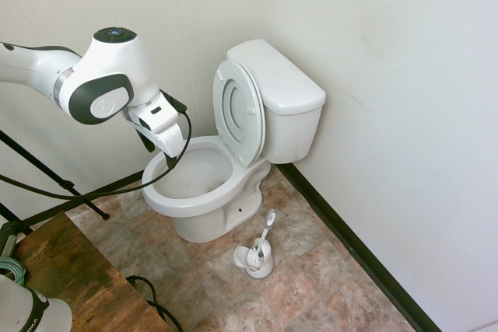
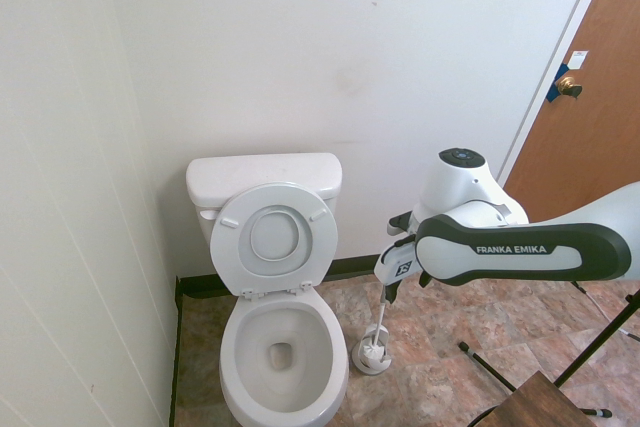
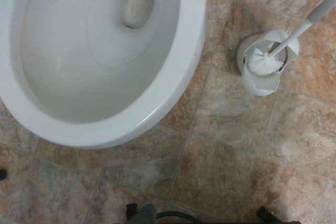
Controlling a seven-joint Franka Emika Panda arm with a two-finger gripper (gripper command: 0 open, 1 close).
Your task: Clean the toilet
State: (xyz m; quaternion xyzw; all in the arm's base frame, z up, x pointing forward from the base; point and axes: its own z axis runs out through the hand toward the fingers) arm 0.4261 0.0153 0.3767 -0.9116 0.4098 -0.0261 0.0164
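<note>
Hovering empty with jaws wide, your gripper (image 1: 173,157) has the brush (image 3: 265,60) at two o'clock in the wrist view, handle slanting away from the toilet (image 3: 178,77).

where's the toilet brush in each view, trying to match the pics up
First exterior view: toilet brush stands in its holder on the floor, lower centre, below the toilet.
Second exterior view: brush lower centre-right, right of the bowl, partly behind the arm.
Wrist view: brush upper right.
Shared landmark: the toilet bowl rim.
</note>
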